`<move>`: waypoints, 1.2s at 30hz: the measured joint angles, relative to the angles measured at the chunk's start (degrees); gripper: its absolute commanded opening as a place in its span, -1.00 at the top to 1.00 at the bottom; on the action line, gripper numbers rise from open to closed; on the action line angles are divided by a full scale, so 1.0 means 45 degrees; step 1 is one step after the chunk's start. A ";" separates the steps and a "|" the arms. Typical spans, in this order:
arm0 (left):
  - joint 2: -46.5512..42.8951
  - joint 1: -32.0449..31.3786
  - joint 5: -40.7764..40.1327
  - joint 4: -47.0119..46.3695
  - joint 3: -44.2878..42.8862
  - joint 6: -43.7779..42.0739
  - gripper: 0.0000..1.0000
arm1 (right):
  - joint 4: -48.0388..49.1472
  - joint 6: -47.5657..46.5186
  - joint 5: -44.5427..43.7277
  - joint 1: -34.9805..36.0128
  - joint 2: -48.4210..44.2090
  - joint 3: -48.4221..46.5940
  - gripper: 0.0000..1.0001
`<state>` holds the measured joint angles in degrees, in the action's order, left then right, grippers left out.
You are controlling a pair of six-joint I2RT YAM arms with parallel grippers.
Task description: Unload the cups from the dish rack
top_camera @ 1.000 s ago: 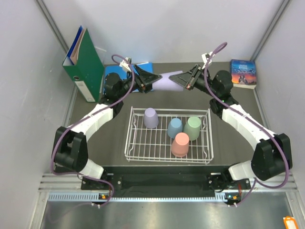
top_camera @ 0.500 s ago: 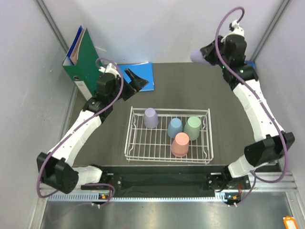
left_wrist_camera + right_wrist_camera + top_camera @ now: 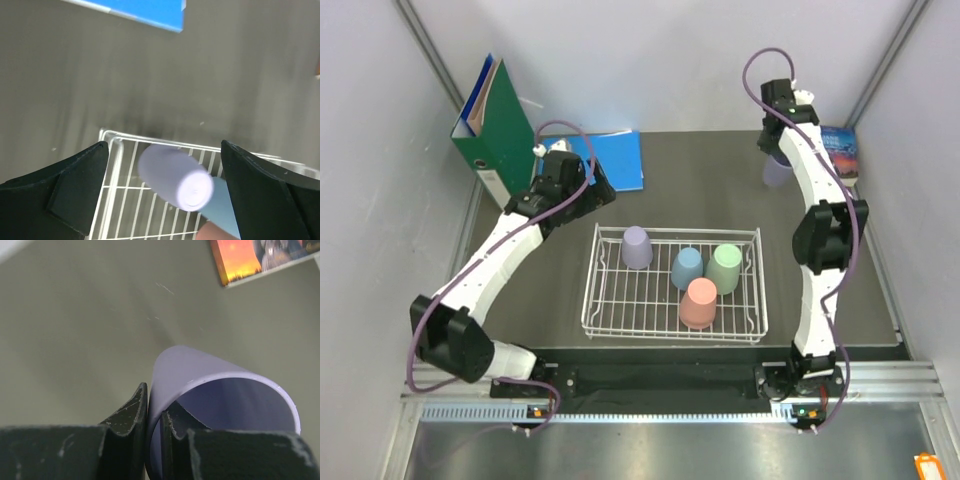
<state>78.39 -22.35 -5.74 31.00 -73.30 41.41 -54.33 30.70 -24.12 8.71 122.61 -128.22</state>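
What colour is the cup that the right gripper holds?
Lavender. The cup, pinched at its rim by the right gripper, shows best in the right wrist view.

Right pincer [image 3: 154, 407] clamps lavender cup [image 3: 200, 367] rim, mouth twd cam; book [image 3: 252, 259] top-right.

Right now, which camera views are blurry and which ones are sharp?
Left wrist view: motion-smeared, with the table streaked and the racked lavender cup soft-edged. Right wrist view: the held lavender cup and the right gripper are fairly crisp, while the book behind them is soft. Top external view: sharp and evenly lit, with only soft shadows.
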 measured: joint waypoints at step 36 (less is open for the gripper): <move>0.2045 -0.0034 -0.0646 0.1137 -0.0651 -0.0593 -0.98 | 0.1151 -0.0510 0.1880 -0.0495 0.0724 0.2351 -0.32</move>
<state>87.59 -22.50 -8.64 36.12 -76.23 38.74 -49.15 28.40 -15.66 6.48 125.86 -117.64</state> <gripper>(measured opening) 0.987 0.616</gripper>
